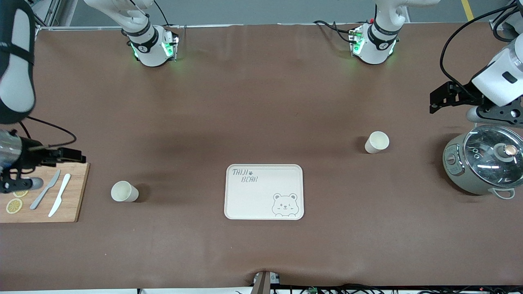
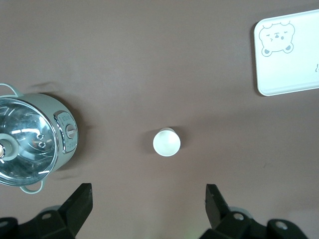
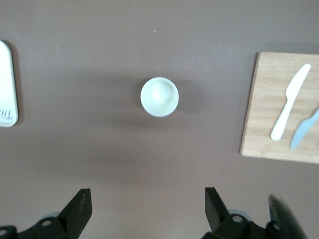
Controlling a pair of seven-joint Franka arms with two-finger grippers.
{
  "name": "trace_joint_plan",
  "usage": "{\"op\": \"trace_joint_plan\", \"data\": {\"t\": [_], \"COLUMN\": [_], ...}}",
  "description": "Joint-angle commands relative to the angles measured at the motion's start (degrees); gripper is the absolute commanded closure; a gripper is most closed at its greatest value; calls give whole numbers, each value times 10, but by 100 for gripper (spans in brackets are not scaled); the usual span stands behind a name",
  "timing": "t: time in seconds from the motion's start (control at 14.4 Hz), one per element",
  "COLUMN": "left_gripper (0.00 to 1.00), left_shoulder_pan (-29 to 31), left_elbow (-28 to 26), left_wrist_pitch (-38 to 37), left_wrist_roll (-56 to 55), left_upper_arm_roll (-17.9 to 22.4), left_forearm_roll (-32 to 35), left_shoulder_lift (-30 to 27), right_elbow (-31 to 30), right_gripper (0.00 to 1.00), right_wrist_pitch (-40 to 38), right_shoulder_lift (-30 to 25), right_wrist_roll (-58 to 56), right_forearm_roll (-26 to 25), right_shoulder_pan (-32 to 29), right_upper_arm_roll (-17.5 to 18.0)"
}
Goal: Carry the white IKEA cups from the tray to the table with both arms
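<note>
left hand [image 2: 147,206] wide open, empty, over table | right hand [image 3: 144,209] same | cups [image 1: 376,142] [image 1: 124,191] flank tray [image 1: 264,192]

Rice cooker [image 1: 484,163]: cut by the front view's edge.
Cutting board [image 1: 61,196]: partly cut off, lemon slices [image 1: 14,205] half hidden.
Tray [image 3: 6,84]: mostly outside the right wrist view.

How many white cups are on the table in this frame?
2. One white cup stands between the cutting board and the tray. The other white cup stands between the tray and the cooker, farther from the front camera. Neither is on the tray.
</note>
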Motion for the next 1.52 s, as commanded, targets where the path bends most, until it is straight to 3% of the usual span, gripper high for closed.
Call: {"op": "trace_joint_plan", "data": {"t": [0.0, 0.28, 0.62, 1.45], "left_gripper": [0, 0, 0, 0], "left_shoulder_pan": [-1, -1, -1, 13], "left_elbow": [2, -10, -40, -35], "left_wrist_pitch": [-9, -21, -21, -20], "left_wrist_roll": [4, 8, 8, 11], "left_upper_arm_roll": [3, 5, 5, 6], "left_forearm_roll": [10, 12, 10, 5], "left_shoulder_lift": [-9, -24, -46, -38], "right_elbow": [-6, -7, -7, -14], "right_gripper": [0, 0, 0, 0], "right_wrist_pitch": [-32, -82, -78, -89], "right_shoulder_lift": [-49, -107, -101, -104], "right_wrist_roll": [12, 30, 72, 71], "right_forearm_roll": [-17, -17, -60, -52], "right_shoulder_pan": [3, 2, 19, 10], "right_upper_arm_roll": [0, 0, 6, 4]}}
